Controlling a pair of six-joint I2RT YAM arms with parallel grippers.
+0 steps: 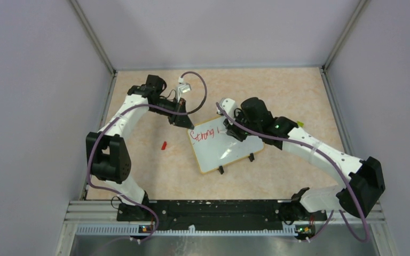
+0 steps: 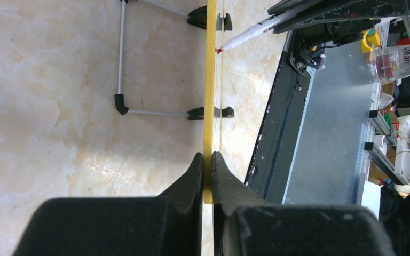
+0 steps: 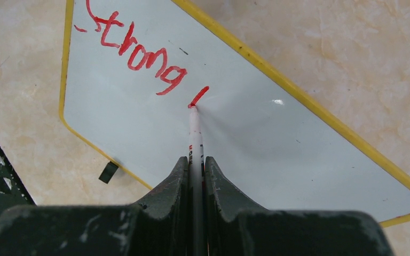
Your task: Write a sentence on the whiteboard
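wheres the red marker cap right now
In the top view the red cap lies alone on the table, left of the whiteboard, on the left arm's side.

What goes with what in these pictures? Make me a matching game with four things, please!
Things:
1. left claw
2. right claw
3. small red cap
4. whiteboard

States:
A. holds the marker, tip on the board
B. has the red word "Strong" on it
C. pinches the yellow rim
D. lies alone on the table

Pairs: 1-C, 2-A, 3-D, 4-B.
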